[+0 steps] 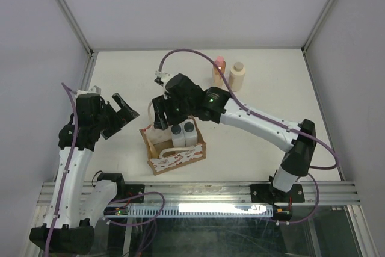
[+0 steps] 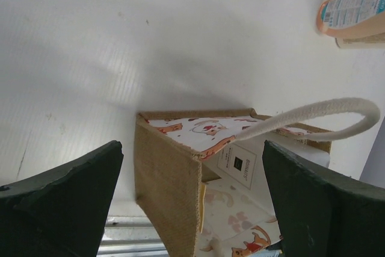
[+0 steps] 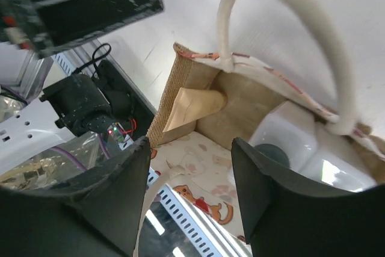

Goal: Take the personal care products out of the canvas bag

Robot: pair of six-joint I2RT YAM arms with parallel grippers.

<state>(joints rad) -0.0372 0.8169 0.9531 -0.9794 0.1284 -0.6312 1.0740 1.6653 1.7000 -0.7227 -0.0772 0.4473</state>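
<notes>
White table (image 1: 271, 94) in a white-walled booth, with an aluminium rail (image 1: 204, 192) running along the near edge. So the bag (image 1: 180, 156) is sitting upright around the middle, a bit toward the near side. It's got two bottles standing side by side in its right half, the left white bottle (image 1: 177, 136) and the right white bottle (image 1: 189, 132), both with dark grey caps.

The other two are already out. The orange bottle (image 1: 219, 71) and beige bottle (image 1: 237, 76) stand just beside each other on the far side of the table, orange on the left, well apart from the bag.

Right gripper (image 1: 165, 120) hangs over the bag's far-left part with its fingers spread and nothing between them. Its wrist cam looks down into the bag, with a rope handle (image 3: 325, 28) arching across. Can't tell if a fingertip touches the rim.

Left gripper (image 1: 123, 121) is off to the left of the bag, clear of it, fingers spread wide and holding nothing. Its cam frames the bag's corner between them.
</notes>
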